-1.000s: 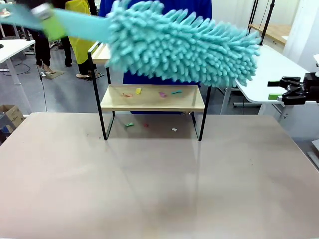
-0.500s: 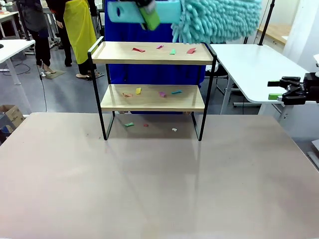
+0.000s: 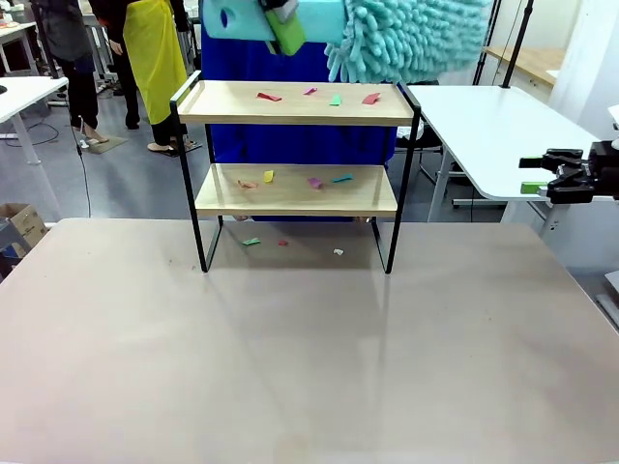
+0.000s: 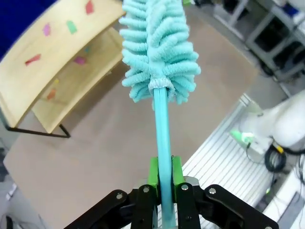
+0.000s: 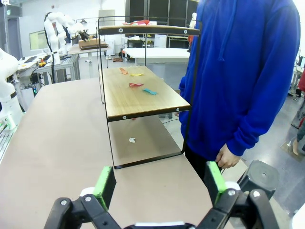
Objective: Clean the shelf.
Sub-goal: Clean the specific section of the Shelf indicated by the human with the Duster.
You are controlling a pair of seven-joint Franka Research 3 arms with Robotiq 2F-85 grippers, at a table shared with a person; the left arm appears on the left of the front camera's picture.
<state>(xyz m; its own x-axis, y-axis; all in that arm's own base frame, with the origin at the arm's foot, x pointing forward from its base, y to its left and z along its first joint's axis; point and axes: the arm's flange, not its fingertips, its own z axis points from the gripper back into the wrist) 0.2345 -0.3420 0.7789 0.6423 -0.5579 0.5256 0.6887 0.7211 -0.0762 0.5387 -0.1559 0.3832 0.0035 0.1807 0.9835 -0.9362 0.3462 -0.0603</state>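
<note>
Left jaws, clamping a duster (image 3: 406,39), hang above the shelf (image 3: 290,116).

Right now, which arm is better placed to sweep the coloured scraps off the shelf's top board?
Left. The left gripper is shut on the duster, whose head hangs above the shelf. The right gripper is open and empty, off to the side.

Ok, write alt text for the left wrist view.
The left gripper, shut on the teal handle of a fluffy teal duster, holds it above the beige tabletop. Beyond the duster head, at upper left, stands the two-tier shelf, with small coloured scraps on both wooden boards.
</note>
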